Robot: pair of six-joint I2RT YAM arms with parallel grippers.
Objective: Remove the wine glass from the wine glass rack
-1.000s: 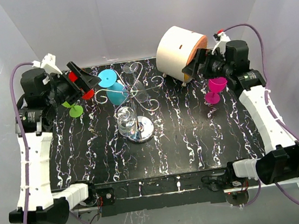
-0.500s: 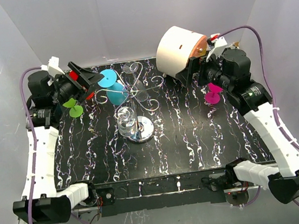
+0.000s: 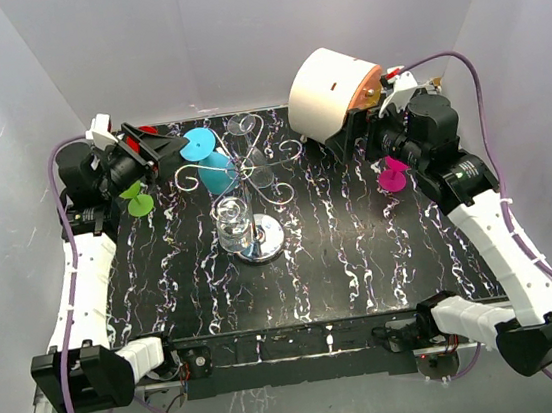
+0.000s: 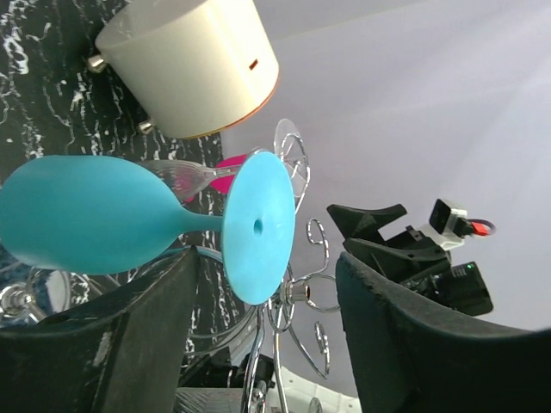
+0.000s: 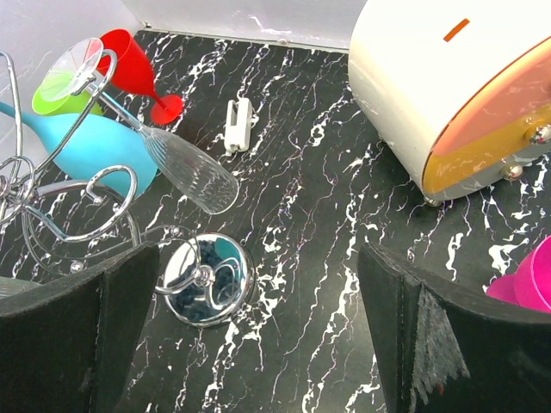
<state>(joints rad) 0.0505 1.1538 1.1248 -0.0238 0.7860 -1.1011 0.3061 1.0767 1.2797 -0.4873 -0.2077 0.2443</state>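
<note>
Rack: a silver wire stand (image 3: 245, 175) with curled scroll arms spreading from a thin central post. It sits on a round, mirror-bright base (image 3: 263, 238).
Rack position: toward the far middle of the black, white-veined worktop (image 3: 362, 246), between the two arms.
Blue wine glass: opaque sky-blue (image 3: 212, 164), hung on the rack's left side, upside down. Its stem is caught in a scroll and its round foot is turned toward the left arm. The left wrist view shows a small dark dot at the centre of the foot.
Clear wine glass: see-through (image 5: 185, 168), hung from a scroll by its foot, its bowl slanting down over the worktop. A second clear glass (image 3: 233, 222) shows just beside the base in the top view.
Left gripper: fingers spread wide (image 3: 170, 145), holding nothing, just beside the blue glass's foot. From the wrist camera the foot shows between the two fingers.
Right gripper: fingers spread wide (image 3: 347, 143), holding nothing, close to the drum and well apart from the rack.
Off the rack: a green glass (image 3: 140, 203) and a red glass (image 5: 133, 64) are by the left arm, and a pink glass (image 3: 391, 174) is by the right arm.
Markings: a plain small orange bar (image 5: 456, 28) on the white side of the drum (image 3: 332, 89), which has an orange face.
</note>
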